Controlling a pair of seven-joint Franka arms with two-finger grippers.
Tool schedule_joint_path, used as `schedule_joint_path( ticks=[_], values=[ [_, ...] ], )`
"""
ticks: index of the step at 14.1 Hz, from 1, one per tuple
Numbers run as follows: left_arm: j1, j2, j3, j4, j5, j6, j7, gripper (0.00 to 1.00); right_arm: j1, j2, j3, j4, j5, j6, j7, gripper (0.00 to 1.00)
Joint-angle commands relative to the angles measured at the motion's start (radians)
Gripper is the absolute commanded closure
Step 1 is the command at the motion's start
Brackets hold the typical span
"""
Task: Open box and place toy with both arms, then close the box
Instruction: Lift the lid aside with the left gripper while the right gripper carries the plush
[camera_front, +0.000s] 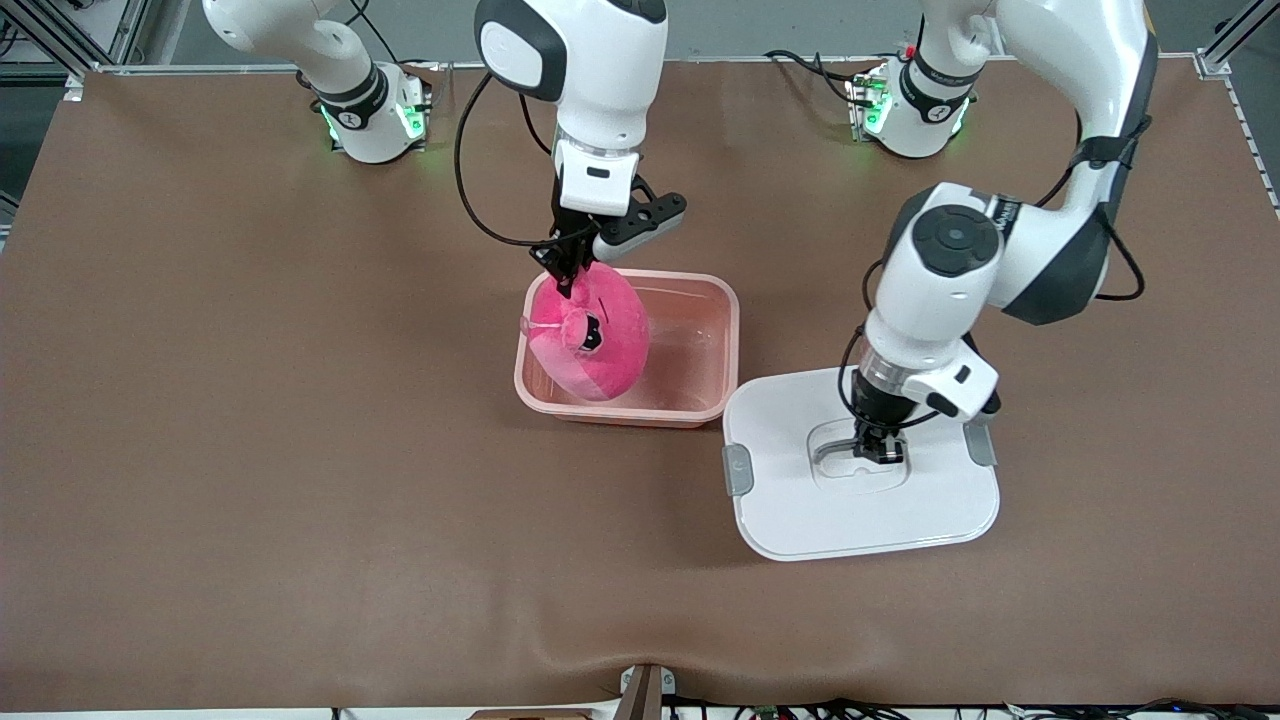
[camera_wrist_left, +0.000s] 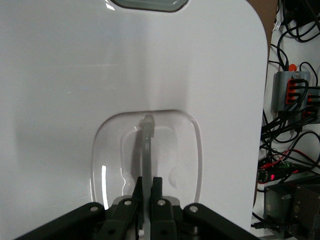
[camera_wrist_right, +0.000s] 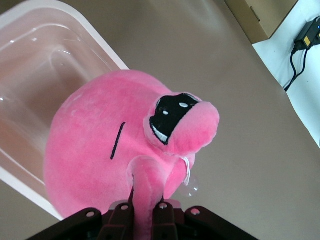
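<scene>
The pink tub of the box (camera_front: 700, 400) stands open mid-table. Its white lid (camera_front: 790, 500) is held up off the table beside it, toward the left arm's end and nearer the camera. My left gripper (camera_front: 878, 450) is shut on the lid's clear handle (camera_wrist_left: 147, 145) in the recess. My right gripper (camera_front: 565, 268) is shut on a small limb of the hot-pink toy (camera_front: 592, 335) and holds it hanging over the tub's end nearest the right arm, not yet inside. In the right wrist view the toy (camera_wrist_right: 110, 150) hangs from my gripper (camera_wrist_right: 142, 210) over the tub's rim (camera_wrist_right: 100, 45).
Brown cloth covers the table (camera_front: 250, 450). Grey clips (camera_front: 738, 470) sit on the lid's two short sides. Cables and electronics (camera_wrist_left: 295, 100) show off the table's edge in the left wrist view.
</scene>
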Motion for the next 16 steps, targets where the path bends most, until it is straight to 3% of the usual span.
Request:
schedule_joint_path(
  ticks=[1, 4, 7, 10, 16],
  values=[
    [0.146, -0.071, -0.105, -0.086, -0.038, -0.003, 0.098, 1.0, 0.006, 0.011, -0.002, 0.006, -0.023, -0.033, 0.013, 1.0],
    [0.331, -0.074, -0.263, -0.135, -0.04, 0.038, 0.12, 1.0, 0.023, 0.031, -0.002, 0.005, -0.023, -0.045, 0.024, 1.0],
    [0.535, -0.119, -0.427, -0.267, -0.038, 0.163, 0.165, 1.0, 0.044, 0.045, -0.003, 0.005, -0.023, -0.046, 0.067, 1.0],
    [0.666, -0.151, -0.536, -0.322, -0.04, 0.168, 0.225, 1.0, 0.047, 0.056, -0.003, 0.005, -0.025, -0.046, 0.068, 1.0],
    [0.697, -0.154, -0.555, -0.342, -0.038, 0.171, 0.25, 1.0, 0.046, 0.105, -0.003, 0.005, -0.028, -0.042, 0.067, 1.0]
  ],
)
